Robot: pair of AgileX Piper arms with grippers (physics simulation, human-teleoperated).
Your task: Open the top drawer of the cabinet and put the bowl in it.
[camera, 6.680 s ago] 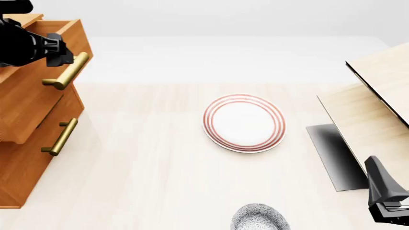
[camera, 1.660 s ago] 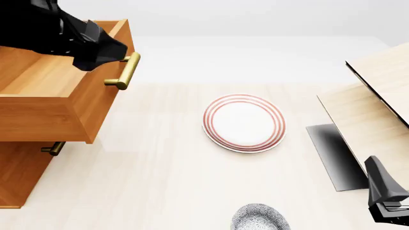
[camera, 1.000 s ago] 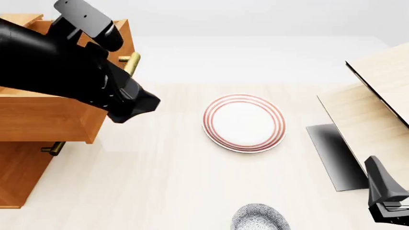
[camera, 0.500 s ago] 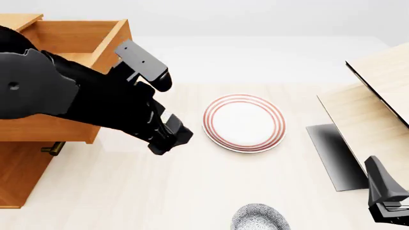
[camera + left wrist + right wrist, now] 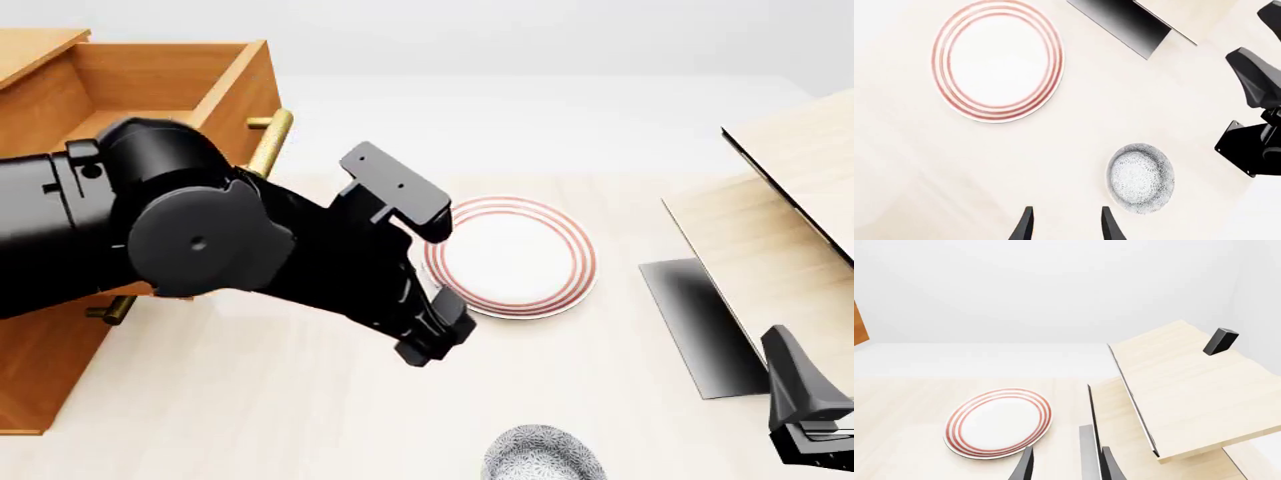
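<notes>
Item: we log the top drawer (image 5: pixel 147 90) pulled out, the speckled bowl (image 5: pixel 1139 178) on the bench (image 5: pixel 267 400) near us, the left end effector (image 5: pixel 1064 230) spread and empty short of it; risk: an off-centre descent tips the rim.

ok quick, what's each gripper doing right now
Left gripper: open, empty, above the table short of the bowl.
Right gripper: open, empty.

Bowl (image 5: pixel 541 455) and right pincer (image 5: pixel 817 440) cropped by front view's edge.
</notes>
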